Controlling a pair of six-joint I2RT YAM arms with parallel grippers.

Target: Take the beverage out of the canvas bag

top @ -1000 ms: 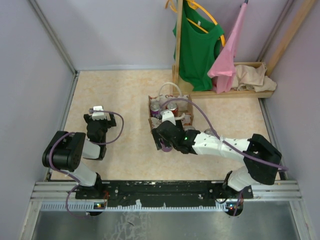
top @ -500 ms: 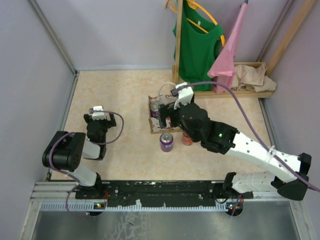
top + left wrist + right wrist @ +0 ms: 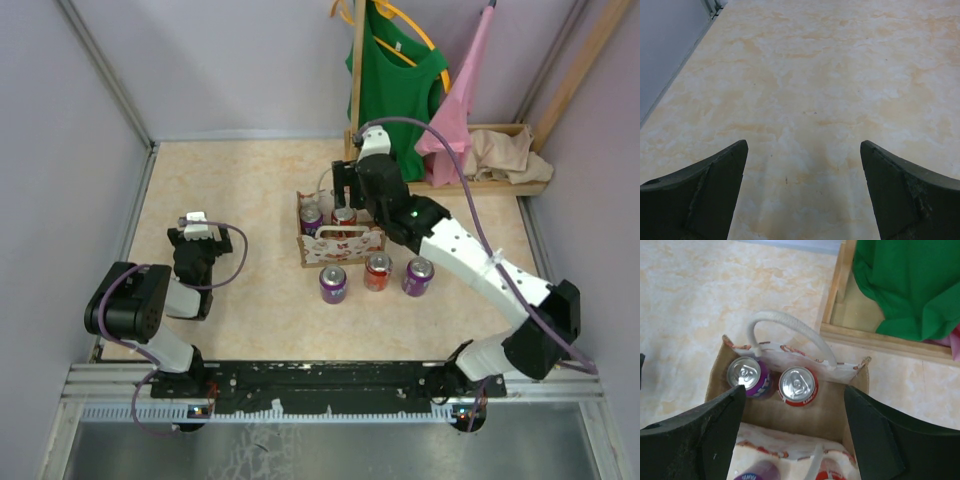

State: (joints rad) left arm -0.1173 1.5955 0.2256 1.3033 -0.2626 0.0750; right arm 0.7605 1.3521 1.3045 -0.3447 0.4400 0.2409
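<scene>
Here cream canvas bag point(image 3: 340, 243), red floral print, 2 cans point(image 3: 797, 383) inside; right pincer point(image 3: 794, 394) open above, left pincer point(image 3: 804, 147) open

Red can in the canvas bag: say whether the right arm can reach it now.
Probably yes. The right hand hangs open over the canvas bag, with the red can uncovered beneath it and the white handle off to one side. The purple can alongside may crowd a finger.
</scene>
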